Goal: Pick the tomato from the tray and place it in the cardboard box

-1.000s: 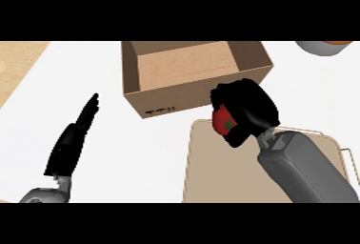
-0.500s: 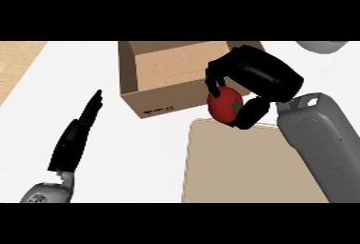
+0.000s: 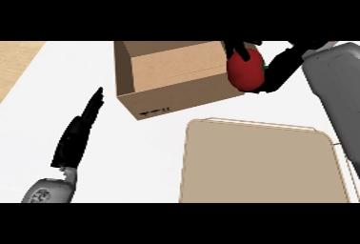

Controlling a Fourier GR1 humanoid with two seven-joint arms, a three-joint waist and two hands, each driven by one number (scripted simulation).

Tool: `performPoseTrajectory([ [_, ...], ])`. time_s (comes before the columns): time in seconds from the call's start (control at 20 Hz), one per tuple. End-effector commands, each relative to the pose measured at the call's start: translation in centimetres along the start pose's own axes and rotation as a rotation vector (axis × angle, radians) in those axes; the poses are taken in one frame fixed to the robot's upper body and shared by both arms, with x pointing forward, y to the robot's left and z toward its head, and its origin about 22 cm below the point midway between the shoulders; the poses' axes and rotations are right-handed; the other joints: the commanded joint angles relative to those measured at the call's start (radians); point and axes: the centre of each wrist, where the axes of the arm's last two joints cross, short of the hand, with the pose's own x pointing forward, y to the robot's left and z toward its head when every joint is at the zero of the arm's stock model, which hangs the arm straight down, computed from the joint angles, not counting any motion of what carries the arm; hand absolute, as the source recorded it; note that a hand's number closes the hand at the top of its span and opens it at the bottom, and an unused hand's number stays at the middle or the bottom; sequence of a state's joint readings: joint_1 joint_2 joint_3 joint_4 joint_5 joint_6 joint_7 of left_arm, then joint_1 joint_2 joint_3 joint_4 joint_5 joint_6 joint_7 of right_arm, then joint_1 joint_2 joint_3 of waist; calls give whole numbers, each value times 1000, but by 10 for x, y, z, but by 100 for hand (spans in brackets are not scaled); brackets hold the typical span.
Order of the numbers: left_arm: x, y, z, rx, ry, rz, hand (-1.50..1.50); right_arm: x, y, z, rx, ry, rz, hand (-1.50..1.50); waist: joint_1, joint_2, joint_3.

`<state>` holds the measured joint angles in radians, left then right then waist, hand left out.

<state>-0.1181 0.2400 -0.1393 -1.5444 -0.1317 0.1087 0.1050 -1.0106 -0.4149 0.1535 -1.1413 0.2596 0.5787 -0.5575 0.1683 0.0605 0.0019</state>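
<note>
Right hand (image 3: pixel 277 64) at upper right of the head view, black fingers curled around the tomato (image 3: pixel 245 74). The tomato is red, with a bit of green showing at its right side against the palm. It is held off the tabletop (image 3: pixel 141 143), at the right-hand edge of the cardboard box (image 3: pixel 179 76), overlapping the box's right wall and corner; whether it is over the opening or just beside it cannot be told. The box is open at the top, brown, with small black markings on its near face.

Tray (image 3: pixel 260 164): tan, rounded corners, lies on the white tabletop in front of the box, lower right.

Left hand (image 3: pixel 76 136) at lower left, resting, fingers straight and together, pointing up the view, well apart from box and tray.

A strip of wood-coloured surface (image 3: pixel 17 62) shows at the upper left edge.
</note>
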Motion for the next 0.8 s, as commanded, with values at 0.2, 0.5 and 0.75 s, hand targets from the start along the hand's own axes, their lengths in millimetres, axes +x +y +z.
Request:
performPoseTrajectory([
  [0.2, -10, -1, 7, 2, 28, -7, 0, -11, -28, -40, 94, -85, -77, 150, -6, -15, -3],
  [0.5, -8, 9, -3, 46, 31, -21, 0, -20, 25, -97, 222, -65, -56, 150, -34, -18, -4],
  [0.75, -16, 2, 4, 22, 45, -10, 0, -30, 67, -122, 302, -48, -36, 150, -44, -20, -4],
])
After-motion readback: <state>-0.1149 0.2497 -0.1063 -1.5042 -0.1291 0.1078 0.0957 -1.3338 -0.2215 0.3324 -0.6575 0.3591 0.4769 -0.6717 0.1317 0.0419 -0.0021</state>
